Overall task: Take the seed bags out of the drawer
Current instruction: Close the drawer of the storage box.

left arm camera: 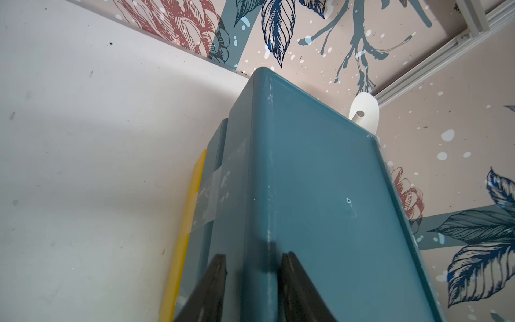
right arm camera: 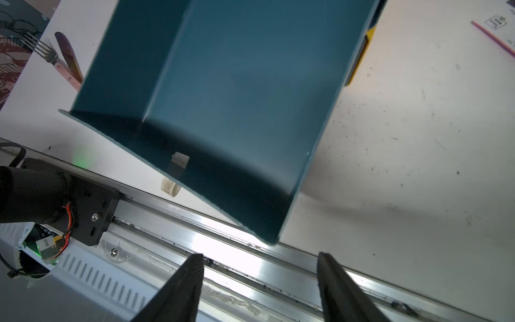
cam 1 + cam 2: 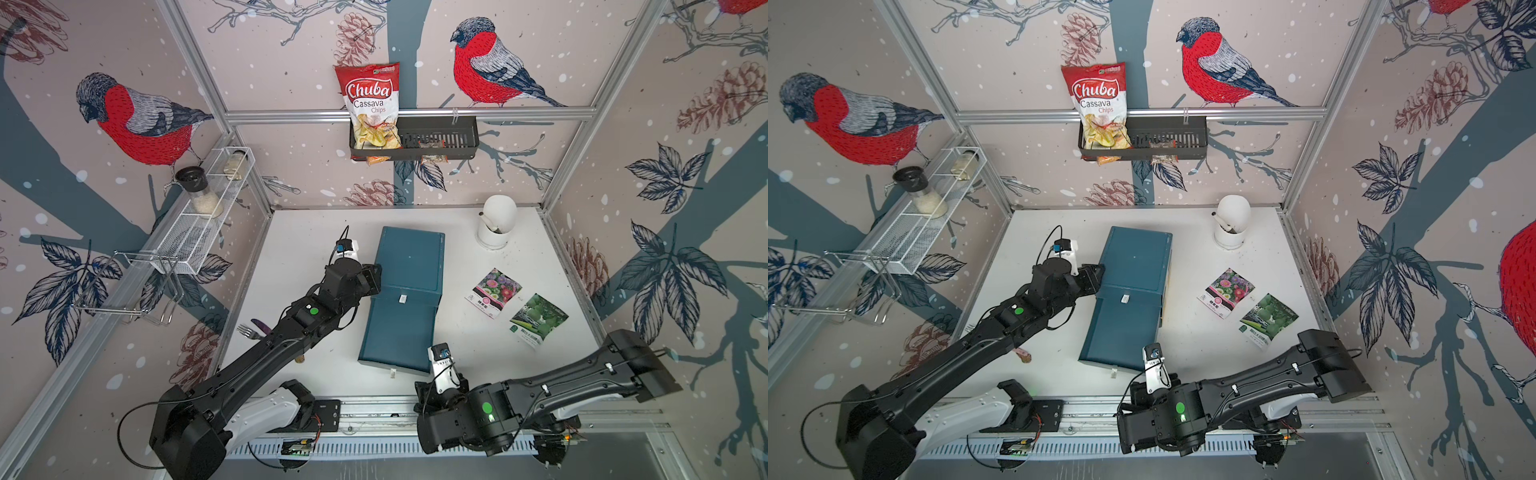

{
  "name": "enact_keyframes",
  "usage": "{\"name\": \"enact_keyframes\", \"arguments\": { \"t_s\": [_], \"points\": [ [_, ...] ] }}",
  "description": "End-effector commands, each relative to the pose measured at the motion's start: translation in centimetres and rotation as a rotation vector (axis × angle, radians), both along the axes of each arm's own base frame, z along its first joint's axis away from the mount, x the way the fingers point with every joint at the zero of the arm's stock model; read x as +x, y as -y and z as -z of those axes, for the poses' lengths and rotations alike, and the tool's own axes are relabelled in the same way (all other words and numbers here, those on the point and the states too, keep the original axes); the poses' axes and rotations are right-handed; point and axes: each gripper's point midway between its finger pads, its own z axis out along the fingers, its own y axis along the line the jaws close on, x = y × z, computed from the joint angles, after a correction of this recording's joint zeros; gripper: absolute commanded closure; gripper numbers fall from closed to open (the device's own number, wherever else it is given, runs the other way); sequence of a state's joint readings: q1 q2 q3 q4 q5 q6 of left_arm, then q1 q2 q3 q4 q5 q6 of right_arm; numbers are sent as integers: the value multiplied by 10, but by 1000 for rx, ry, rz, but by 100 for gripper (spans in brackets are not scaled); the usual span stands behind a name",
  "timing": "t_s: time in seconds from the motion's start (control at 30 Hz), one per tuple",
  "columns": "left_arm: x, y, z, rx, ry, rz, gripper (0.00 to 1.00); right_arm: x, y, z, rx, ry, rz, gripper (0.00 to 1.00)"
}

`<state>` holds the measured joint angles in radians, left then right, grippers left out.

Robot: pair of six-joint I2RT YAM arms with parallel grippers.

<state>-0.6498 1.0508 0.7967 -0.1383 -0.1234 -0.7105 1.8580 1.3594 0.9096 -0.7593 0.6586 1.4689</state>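
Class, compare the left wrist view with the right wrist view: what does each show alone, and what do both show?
Only left wrist: the blue drawer unit's top, clear tape and a white utensil holder behind it. Only right wrist: the open drawer's bare inside, its white pull tab, a fork and a seed bag's corner. Both: that unit, a yellow strip along its base, the white table.

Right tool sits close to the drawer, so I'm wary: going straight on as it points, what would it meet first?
Probably the drawer, at its front corner just ahead of the right tool; depth is unclear.
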Motion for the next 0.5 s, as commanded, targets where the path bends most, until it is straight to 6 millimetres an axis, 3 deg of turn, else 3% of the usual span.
{"name": "enact_keyframes", "arguments": {
  "t_s": [0.0, 0.17, 0.47],
  "points": [
    [-16, -2, 30, 19, -125, 19, 64, 0, -1, 4, 33, -26, 39, 25],
    [-16, -6, 32, 17, -125, -3, 65, 22, 8, 15, 10, -22, 126, 22],
    [-19, -16, 33, 50, -123, -28, 65, 65, 7, 0, 107, -15, 161, 27]
  ]
}}
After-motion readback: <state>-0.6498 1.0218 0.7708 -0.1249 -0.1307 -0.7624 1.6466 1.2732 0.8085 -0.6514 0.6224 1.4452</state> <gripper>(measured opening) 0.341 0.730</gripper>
